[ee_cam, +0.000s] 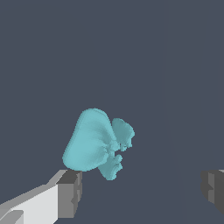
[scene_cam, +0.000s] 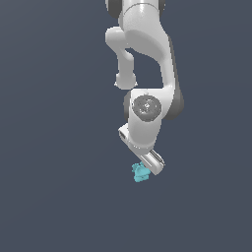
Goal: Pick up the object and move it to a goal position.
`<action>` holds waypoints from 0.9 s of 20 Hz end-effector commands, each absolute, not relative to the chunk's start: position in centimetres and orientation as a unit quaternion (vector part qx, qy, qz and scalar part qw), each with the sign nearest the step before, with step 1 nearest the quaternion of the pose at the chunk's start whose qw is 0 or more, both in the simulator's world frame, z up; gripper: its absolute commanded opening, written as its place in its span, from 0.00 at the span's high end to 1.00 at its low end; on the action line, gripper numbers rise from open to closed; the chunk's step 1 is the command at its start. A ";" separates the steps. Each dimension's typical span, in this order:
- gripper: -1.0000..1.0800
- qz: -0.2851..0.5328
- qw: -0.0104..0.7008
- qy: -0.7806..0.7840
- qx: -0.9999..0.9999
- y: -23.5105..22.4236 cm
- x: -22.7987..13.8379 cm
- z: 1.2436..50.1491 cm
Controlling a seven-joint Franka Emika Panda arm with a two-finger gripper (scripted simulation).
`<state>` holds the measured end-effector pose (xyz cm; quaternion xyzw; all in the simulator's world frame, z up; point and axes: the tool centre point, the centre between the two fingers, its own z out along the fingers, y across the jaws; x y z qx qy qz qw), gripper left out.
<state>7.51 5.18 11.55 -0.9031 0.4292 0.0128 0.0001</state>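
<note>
The object (scene_cam: 140, 172) is a small turquoise lumpy item lying on the dark grey floor, just below the white arm's hand. In the wrist view the object (ee_cam: 96, 142) shows its flared base and rounded knobs. My gripper (ee_cam: 142, 188) is open, its grey fingertips (ee_cam: 70, 192) spread far wider than the object. The object lies close to one fingertip and off the middle of the gap, not touching the other. In the exterior view the gripper (scene_cam: 146, 170) sits right beside the object, and the hand hides the fingers.
The white arm (scene_cam: 147, 64) comes down from the top of the exterior view. The dark grey floor (scene_cam: 59, 147) spreads flat on all sides.
</note>
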 end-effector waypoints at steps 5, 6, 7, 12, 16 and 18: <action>0.04 0.008 0.000 0.505 -0.863 5.7 8.9 10.7; 0.04 0.007 0.000 0.516 -0.857 5.7 9.1 10.5; 0.04 0.006 0.000 0.526 -0.851 5.8 9.3 10.4; 0.04 0.003 0.000 0.565 -0.825 6.2 10.1 9.9; 0.04 0.002 0.000 0.587 -0.810 6.4 10.5 9.6; 0.04 0.001 0.000 0.594 -0.804 6.4 10.6 9.5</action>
